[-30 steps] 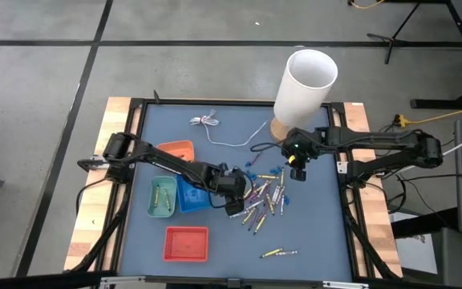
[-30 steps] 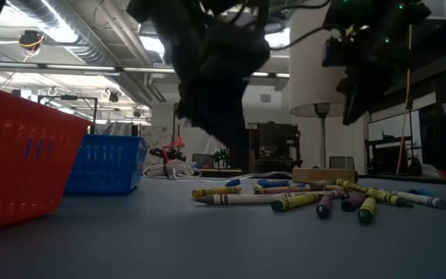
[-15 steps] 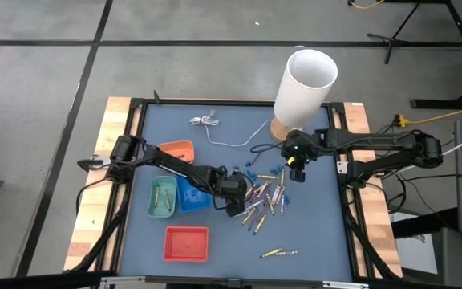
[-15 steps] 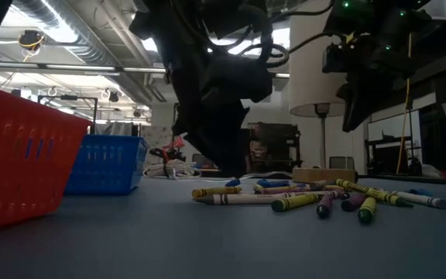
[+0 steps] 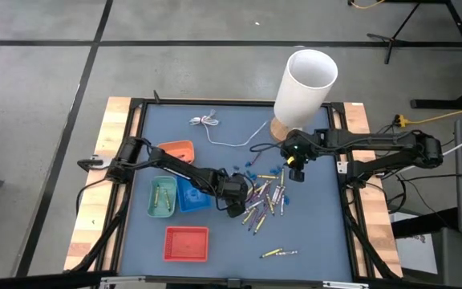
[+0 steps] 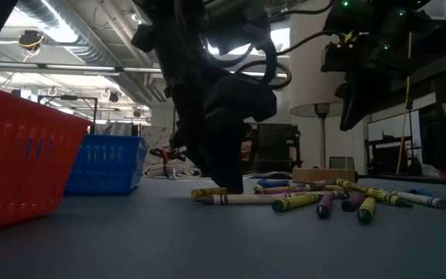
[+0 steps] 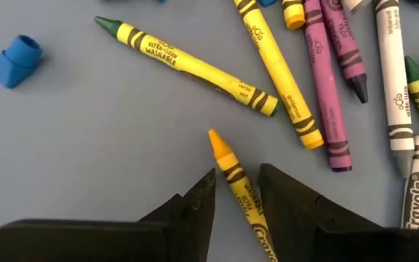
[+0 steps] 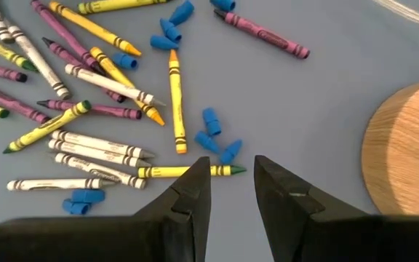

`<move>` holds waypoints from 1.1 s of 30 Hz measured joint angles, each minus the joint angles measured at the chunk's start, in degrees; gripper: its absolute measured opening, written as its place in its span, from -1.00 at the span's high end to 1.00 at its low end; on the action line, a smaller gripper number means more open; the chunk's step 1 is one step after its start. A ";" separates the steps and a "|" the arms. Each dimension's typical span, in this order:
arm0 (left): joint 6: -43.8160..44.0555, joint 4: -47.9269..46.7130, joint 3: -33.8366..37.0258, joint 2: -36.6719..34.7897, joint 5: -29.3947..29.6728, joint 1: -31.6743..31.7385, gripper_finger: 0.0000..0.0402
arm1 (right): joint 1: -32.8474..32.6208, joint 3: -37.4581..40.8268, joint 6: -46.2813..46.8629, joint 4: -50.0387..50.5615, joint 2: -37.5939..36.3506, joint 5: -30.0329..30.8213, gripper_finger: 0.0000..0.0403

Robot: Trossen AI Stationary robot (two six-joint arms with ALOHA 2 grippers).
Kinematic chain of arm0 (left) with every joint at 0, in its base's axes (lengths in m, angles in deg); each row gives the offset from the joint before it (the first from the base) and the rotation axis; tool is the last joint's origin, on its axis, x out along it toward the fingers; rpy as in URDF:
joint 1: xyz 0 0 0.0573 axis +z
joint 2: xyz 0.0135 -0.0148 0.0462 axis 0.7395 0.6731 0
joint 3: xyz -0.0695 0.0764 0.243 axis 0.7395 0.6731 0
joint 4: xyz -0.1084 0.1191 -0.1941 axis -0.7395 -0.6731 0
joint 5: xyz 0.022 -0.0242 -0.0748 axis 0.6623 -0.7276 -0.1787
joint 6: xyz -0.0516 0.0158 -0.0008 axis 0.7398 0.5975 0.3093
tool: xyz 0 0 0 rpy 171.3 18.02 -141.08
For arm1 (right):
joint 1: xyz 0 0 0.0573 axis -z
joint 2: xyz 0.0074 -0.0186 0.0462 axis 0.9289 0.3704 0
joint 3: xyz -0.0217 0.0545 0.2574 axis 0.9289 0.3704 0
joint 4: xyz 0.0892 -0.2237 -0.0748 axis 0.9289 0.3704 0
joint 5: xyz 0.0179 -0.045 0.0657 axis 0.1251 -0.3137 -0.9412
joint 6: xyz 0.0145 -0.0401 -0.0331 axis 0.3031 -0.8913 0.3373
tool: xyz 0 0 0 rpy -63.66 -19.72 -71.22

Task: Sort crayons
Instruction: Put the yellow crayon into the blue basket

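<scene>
Left end effector point(image 7: 236, 191) straddles 1 orange-yellow crayon point(image 7: 240, 193), fingers apart.

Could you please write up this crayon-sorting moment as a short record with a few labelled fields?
left gripper: open, low on the table, fingers either side of an orange-yellow crayon
right gripper: open, above the pile's far edge near the white tube
crayon pile: loose at mid-table
teal tray: holds a few crayons
red tray: contents unclear
</scene>
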 joint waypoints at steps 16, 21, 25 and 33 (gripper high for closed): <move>0.00 -0.31 0.00 0.64 -0.16 0.00 0.50 | -0.02 0.00 0.00 -0.15 0.00 0.02 0.48; -0.03 -0.33 0.04 0.68 0.03 0.00 0.53 | -0.02 0.00 0.00 -0.21 0.00 0.02 0.48; -0.03 -0.31 0.07 0.70 0.08 0.00 0.61 | -0.01 0.00 0.00 -1.26 0.00 0.02 0.48; -0.05 -0.20 0.11 0.70 0.46 -0.02 0.74 | -0.01 0.00 0.00 -1.76 0.00 0.02 0.48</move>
